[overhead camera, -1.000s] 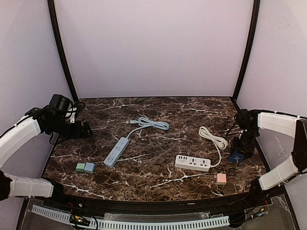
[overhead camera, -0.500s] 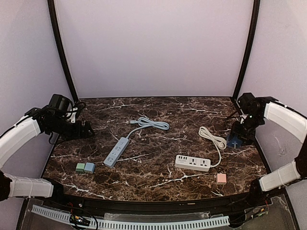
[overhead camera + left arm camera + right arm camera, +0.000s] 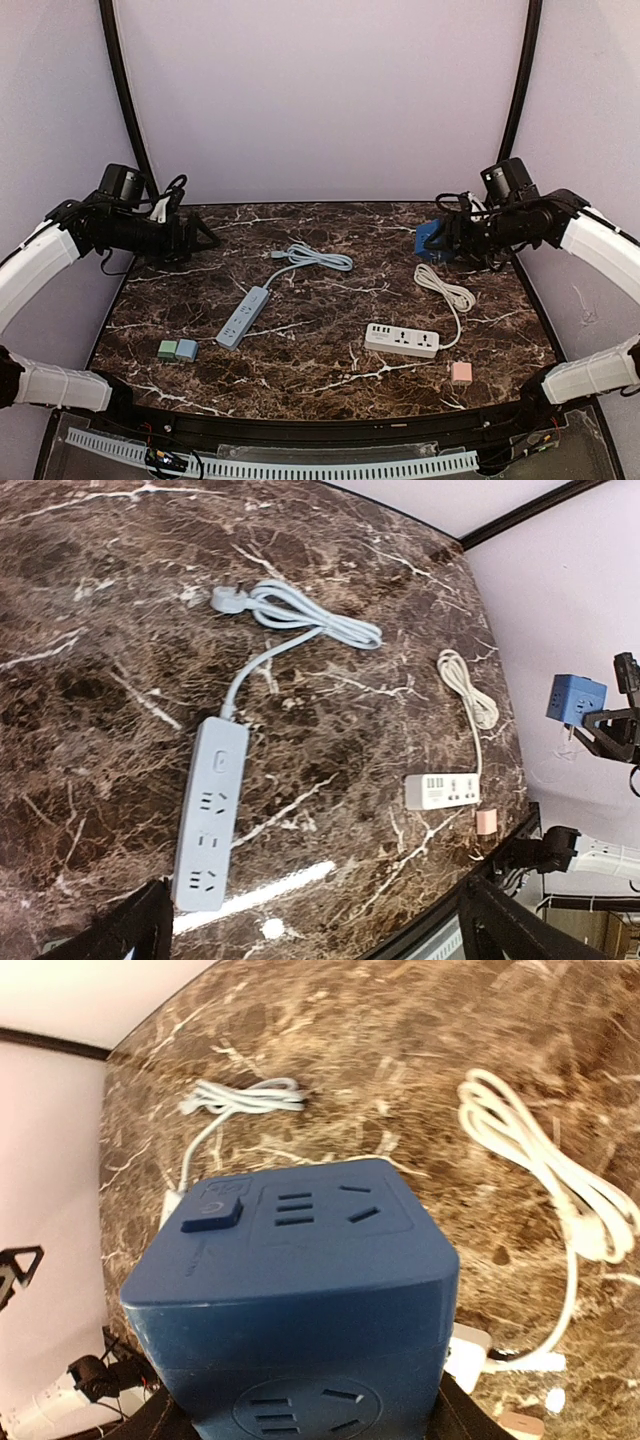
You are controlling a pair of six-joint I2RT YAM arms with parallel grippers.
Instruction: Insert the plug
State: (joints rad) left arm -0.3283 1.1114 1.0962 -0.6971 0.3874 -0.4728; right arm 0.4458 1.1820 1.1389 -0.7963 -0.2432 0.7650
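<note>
My right gripper [image 3: 443, 240] is shut on a dark blue cube socket [image 3: 429, 240] and holds it in the air over the back right of the table. In the right wrist view the cube [image 3: 300, 1290] fills the frame between my fingers, its switch and socket slots facing up. It also shows in the left wrist view [image 3: 575, 697]. A light blue power strip [image 3: 244, 316] lies left of centre, also in the left wrist view [image 3: 210, 828]. A white power strip [image 3: 402, 340] lies right of centre. My left gripper [image 3: 205, 238] is open and empty, raised at the back left.
A coiled white cord [image 3: 445, 287] runs from the white strip. A pink adapter [image 3: 461, 373] lies near the front right edge. A green cube [image 3: 168, 350] and a light blue cube [image 3: 187, 350] sit at the front left. The blue strip's coiled cable [image 3: 318, 258] lies mid-back.
My right arm has swung from the table's right edge up and leftward with the blue cube, which is now higher. My left gripper has risen and moved toward the back.
</note>
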